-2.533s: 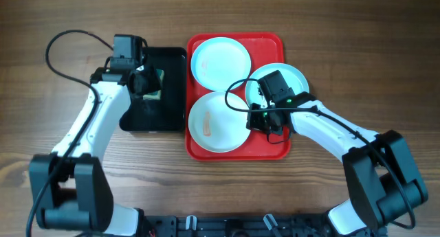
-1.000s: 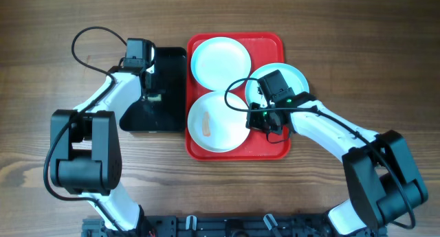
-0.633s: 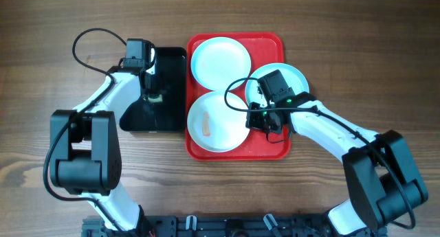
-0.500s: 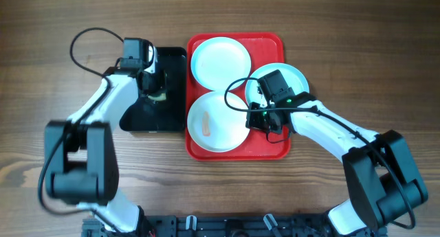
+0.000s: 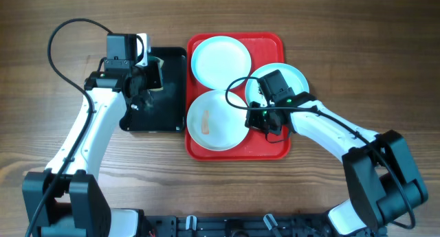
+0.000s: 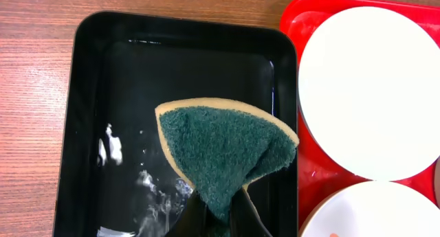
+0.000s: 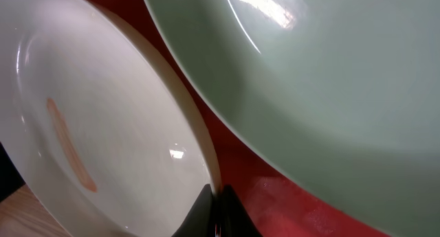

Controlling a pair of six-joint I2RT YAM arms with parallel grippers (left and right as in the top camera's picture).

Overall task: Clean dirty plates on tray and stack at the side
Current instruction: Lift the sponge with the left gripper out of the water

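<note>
- The white plate (image 5: pixel 218 121) lies in the near-left part of the red tray (image 5: pixel 268 149), with an orange-yellow smear (image 7: pixel 69 151) running across its left half.
- My right gripper (image 7: pixel 216 211) is at that plate's right rim. The two dark fingertips are drawn almost together, pinching the thin edge between them.
- The right turquoise plate (image 5: pixel 292 77) sits just beside the white one. Its outer edge reaches over the tray's right rim, and my right arm crosses above part of it.
- The upper turquoise plate (image 5: pixel 221 62) fills the far-left part of the tray and looks clean from above.
- A strip of bare red tray floor shows between the white plate and the right turquoise one in my right wrist view.
- My left gripper (image 6: pixel 218 211) is closed on a sponge (image 6: pixel 223 151), green scouring side toward the camera and yellow foam along its edge. The sponge is folded where the fingers squeeze it.
- The sponge hangs over the black tray (image 6: pixel 82 127), which sits touching the red tray's left side.
- Wet streaks (image 6: pixel 110 146) glint on the black tray's floor.
- Both trays rest on the wooden table (image 5: pixel 344 31).
</note>
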